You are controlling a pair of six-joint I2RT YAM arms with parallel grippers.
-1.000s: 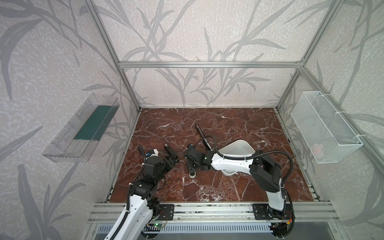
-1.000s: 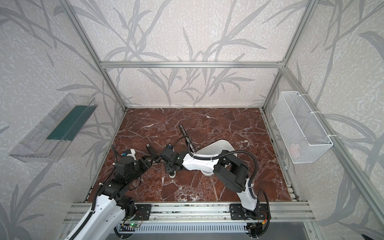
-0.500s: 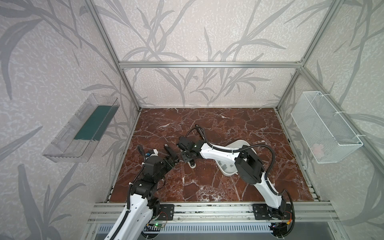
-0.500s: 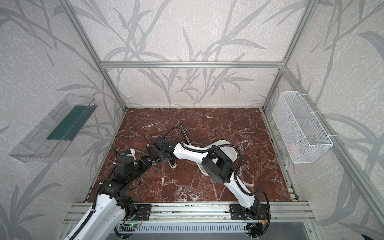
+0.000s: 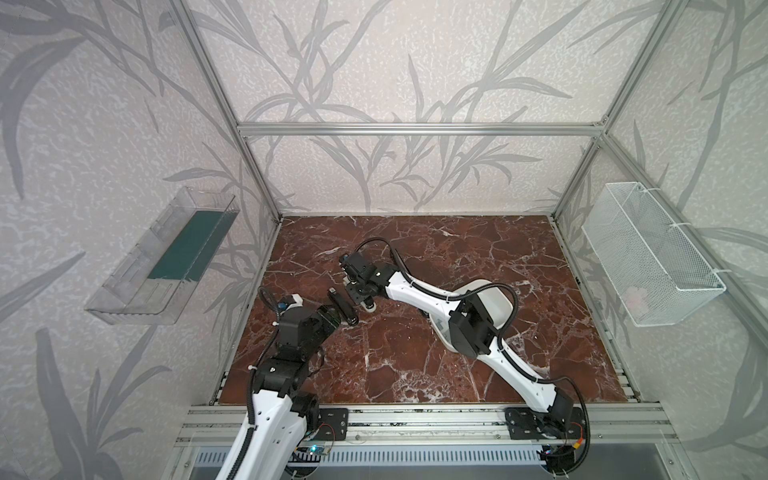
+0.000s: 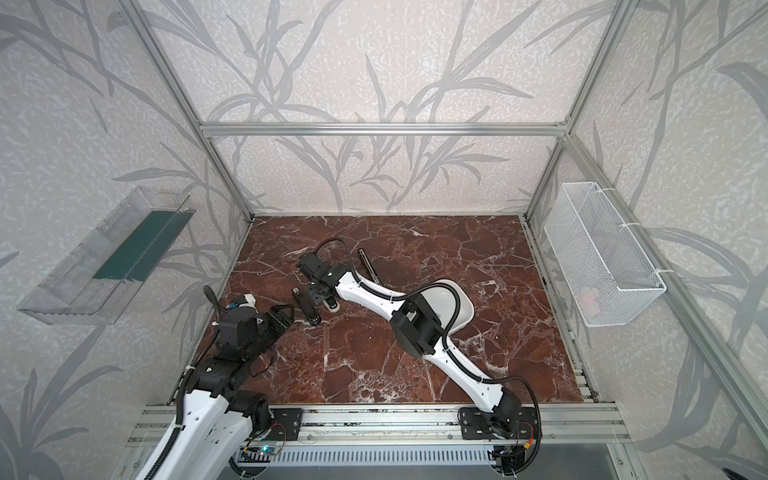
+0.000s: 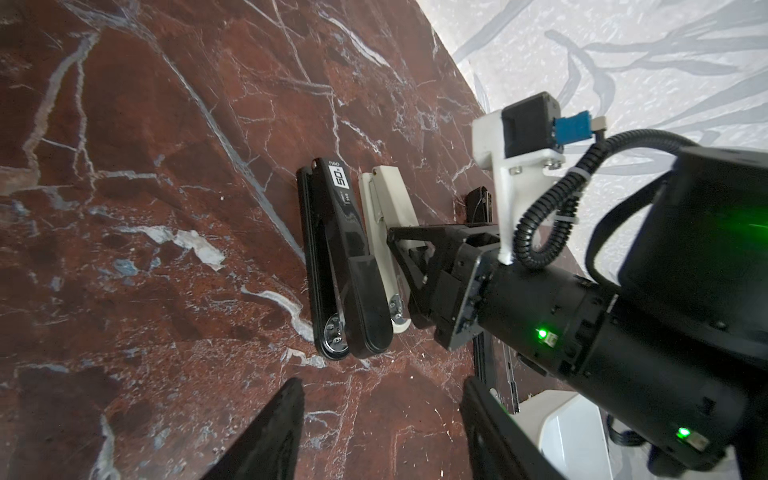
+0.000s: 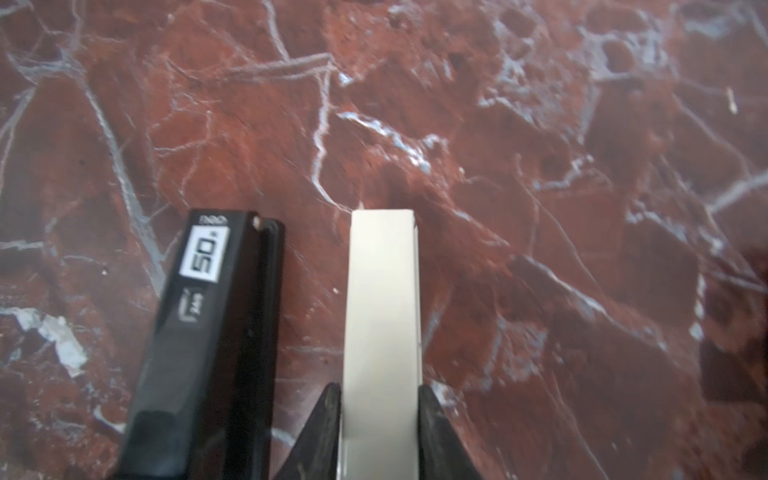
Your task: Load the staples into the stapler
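Right pincer point(image 8: 380, 390) now around white stapler point(image 8: 382, 270)

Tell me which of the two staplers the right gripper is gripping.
The white stapler: the right gripper pinches it from both sides. The black stapler, labelled 50, lies free alongside.

The right gripper point(image 6: 319, 293) lies low over a white stapler point(image 6: 333, 306) on the marble table point(image 6: 374, 365) and seems to clamp it, though the contact is hidden. A black stapler point(image 6: 304, 308) lies just beside it. The left gripper point(image 6: 289, 315) hovers near the black stapler's nearer end, not touching it.
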